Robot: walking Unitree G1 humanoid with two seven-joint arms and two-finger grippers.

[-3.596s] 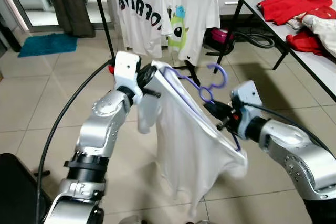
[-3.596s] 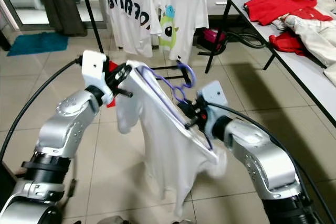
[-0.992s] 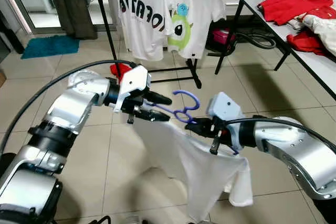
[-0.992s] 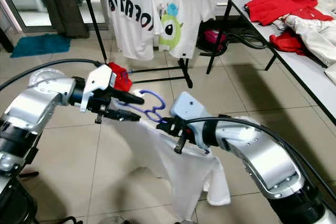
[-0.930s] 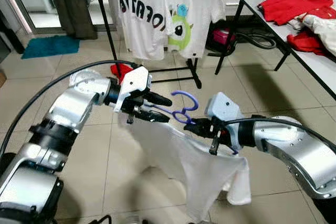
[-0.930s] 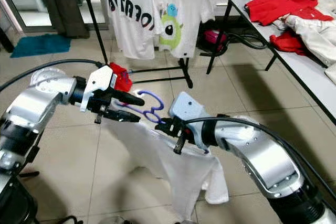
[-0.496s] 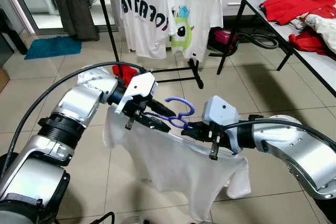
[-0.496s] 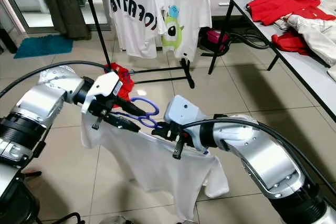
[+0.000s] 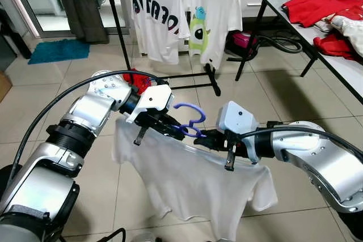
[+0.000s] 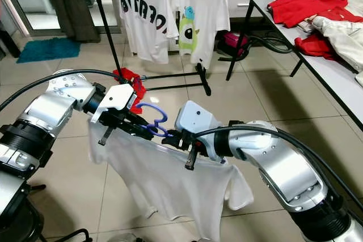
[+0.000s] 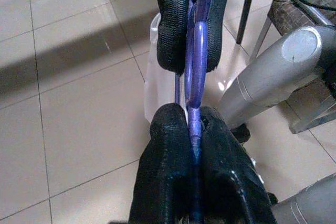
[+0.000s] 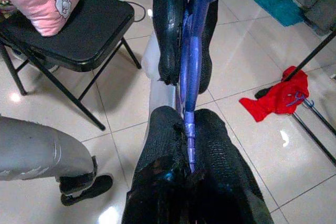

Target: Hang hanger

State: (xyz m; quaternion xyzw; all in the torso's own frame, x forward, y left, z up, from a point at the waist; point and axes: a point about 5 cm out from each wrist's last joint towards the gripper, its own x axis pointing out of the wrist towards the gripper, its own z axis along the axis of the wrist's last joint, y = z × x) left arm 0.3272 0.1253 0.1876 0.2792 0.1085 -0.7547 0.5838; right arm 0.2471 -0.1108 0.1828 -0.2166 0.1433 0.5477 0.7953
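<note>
While both grippers clamp the thin purple plastic hanger point(image 9: 189, 123) between them, the left gripper point(image 9: 170, 126) pinches it just left of the hook and the right gripper point(image 9: 207, 138) pinches it on the other side, black fingers point(image 11: 178, 145) pressed tight on the bar. A plain white T-shirt point(image 9: 193, 177) drapes from it above the beige tiled floor point(image 9: 51, 94). Beyond stands a black clothes rack point(image 9: 212, 80) with two printed white shirts point(image 9: 156, 15).

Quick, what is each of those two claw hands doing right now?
Left end effector: closed on the purple hanger.
Right end effector: closed on the same hanger, white T-shirt draped below.
</note>
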